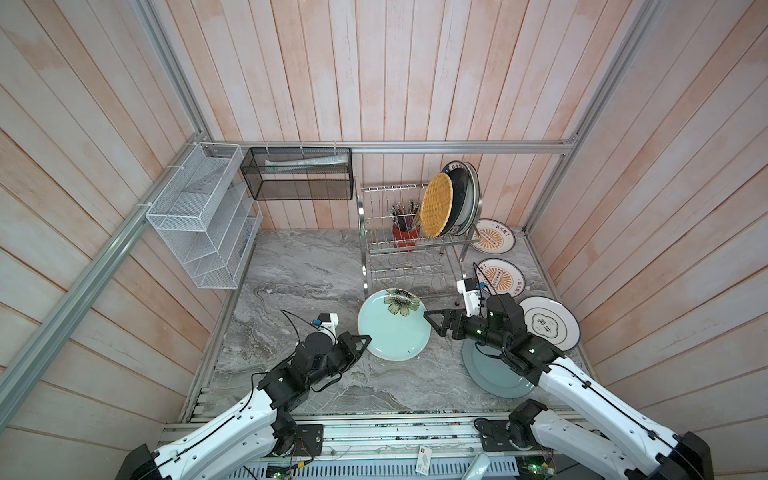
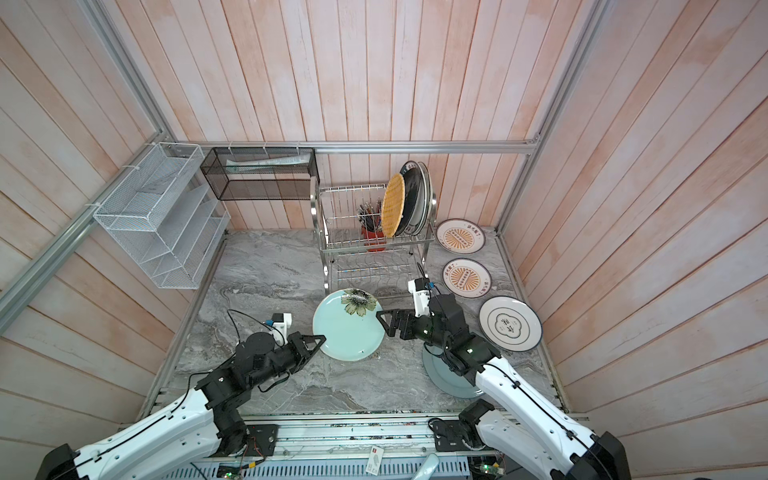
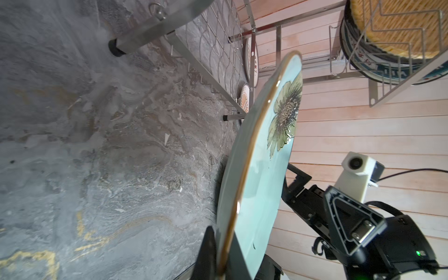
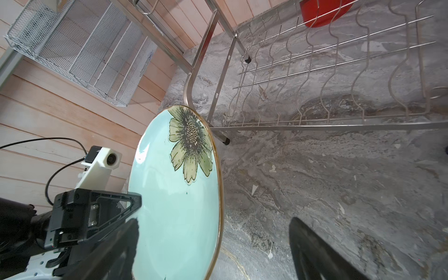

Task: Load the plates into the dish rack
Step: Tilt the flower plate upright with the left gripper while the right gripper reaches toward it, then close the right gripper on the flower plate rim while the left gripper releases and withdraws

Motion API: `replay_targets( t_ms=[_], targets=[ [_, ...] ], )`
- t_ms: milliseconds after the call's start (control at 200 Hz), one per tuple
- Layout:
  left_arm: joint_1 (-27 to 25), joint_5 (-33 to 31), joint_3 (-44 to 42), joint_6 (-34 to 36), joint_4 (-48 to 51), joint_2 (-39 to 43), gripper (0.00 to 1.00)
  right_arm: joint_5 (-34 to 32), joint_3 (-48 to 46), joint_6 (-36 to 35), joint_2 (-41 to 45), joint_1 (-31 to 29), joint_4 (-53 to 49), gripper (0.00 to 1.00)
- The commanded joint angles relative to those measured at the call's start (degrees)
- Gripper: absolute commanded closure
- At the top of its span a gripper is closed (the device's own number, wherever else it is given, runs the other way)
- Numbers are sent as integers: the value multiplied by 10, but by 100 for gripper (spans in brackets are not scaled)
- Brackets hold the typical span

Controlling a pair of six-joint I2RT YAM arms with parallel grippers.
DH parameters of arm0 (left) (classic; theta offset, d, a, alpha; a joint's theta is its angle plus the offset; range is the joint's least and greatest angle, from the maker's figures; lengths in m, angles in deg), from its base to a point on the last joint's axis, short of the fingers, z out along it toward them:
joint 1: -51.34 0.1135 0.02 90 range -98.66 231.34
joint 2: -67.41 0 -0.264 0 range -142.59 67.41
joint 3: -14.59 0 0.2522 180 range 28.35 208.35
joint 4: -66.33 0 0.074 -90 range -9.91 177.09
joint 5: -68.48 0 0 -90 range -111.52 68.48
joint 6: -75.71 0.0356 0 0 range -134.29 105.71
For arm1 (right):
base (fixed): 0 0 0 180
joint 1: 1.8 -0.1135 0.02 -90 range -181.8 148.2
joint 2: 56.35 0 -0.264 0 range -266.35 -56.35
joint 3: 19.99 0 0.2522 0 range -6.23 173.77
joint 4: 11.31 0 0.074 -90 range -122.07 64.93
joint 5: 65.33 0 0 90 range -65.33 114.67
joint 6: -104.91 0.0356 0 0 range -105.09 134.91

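Top views: a few plates (image 1: 436, 205) standing in dish rack (image 1: 415, 250), four lying outside it, mint flowered plate (image 1: 390, 332) clamped by left gripper (image 1: 365, 341), right gripper (image 1: 428, 319) spread.

- mint plate (image 1: 392, 328): smooth, glossy glazed ceramic
- dish rack (image 1: 390, 251): shiny steel wire
- woven plate (image 1: 435, 205), rack's 1 o'clock end: rough, matt weave
- counter (image 1: 299, 274): grey marble-look, dull sheen

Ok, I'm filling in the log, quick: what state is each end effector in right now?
Left end effector: closed on the rim of the mint flowered plate.
Right end effector: open, astride the same plate's opposite rim.
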Motion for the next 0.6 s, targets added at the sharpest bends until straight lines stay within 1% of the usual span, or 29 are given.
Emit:
replay_targets(
  t_ms=[0,120,245,370,480,595],
  targets=[
    [-3,25,42,4,-133,-10,100,24,-2,9,-26,1,39,7],
    [-3,26,50,5,-138,-19,100,28,-2,17,-38,2,58,14],
    [-3,19,50,5,-136,-16,100,40,-4,30,-43,2,77,28],
    [-3,18,48,4,-136,-17,100,47,-5,39,-48,1,85,44],
    [-3,18,46,3,-141,-20,100,50,-8,45,-48,2,90,55],
    [-3,18,48,3,-142,-24,100,51,-14,51,-43,2,94,64]
  ],
)
